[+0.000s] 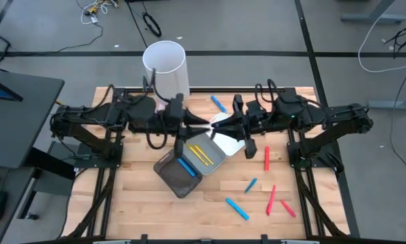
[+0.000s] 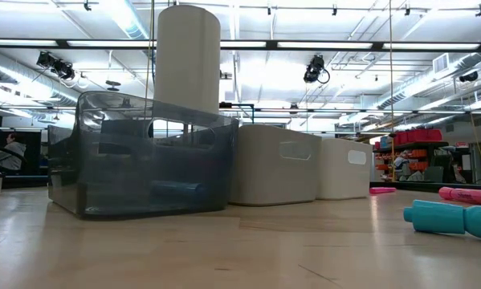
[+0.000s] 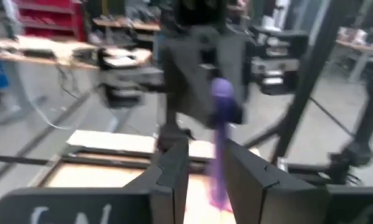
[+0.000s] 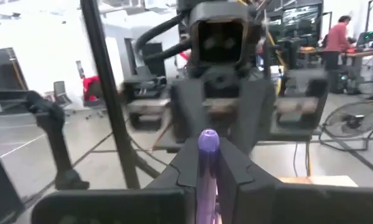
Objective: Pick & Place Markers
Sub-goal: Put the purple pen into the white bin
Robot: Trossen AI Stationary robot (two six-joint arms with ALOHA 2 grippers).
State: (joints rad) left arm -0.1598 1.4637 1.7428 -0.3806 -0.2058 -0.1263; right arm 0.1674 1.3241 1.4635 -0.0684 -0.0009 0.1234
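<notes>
Above the trays (image 1: pixel 219 157), purple marker (image 4: pixel 207 163) between both end effectors.

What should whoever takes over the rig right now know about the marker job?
Right gripper: shut on a purple capped marker, raised over the trays at mid-table.
Left gripper: open around that same marker, facing the right one.
Done: one blue marker in the dark tray, two yellow markers in the pale grey tray.
Left: three loose blue markers and three red markers on the wooden table, plus the purple one.
</notes>
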